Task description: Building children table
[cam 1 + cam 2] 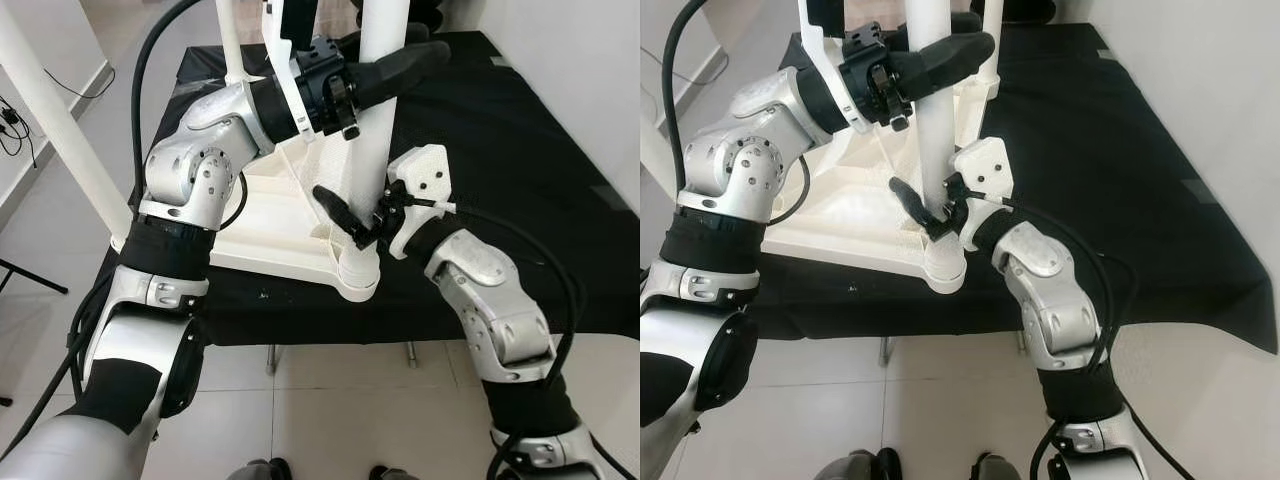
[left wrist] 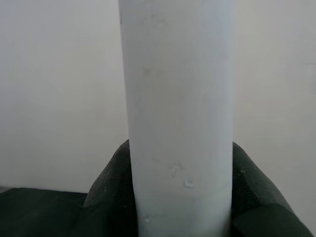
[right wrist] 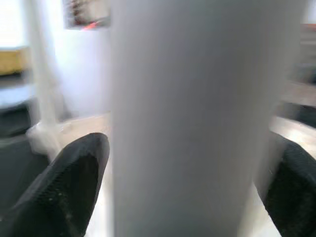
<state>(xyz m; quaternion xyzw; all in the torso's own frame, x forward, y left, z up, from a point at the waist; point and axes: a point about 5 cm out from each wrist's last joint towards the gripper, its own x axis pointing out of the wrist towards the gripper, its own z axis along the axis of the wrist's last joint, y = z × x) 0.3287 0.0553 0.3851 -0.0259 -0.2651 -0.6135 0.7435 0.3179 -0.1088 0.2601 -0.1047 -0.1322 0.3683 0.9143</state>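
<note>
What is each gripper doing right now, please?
Left gripper: shut on the white round plastic table leg, high up.
Right gripper: around the same leg near its base; grip cannot be told.

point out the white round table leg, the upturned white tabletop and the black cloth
white round table leg [image 1: 378, 150], left eye view, mid shaft
upturned white tabletop [image 1: 262, 232], left eye view, underside
black cloth [image 1: 520, 170], left eye view, bare part

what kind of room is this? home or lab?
Probably an indoor room at home, though a workspace is possible: pale tiled floor, plain white wall, and a black-covered table holding an upturned white children's table with its leg being fitted.
</note>
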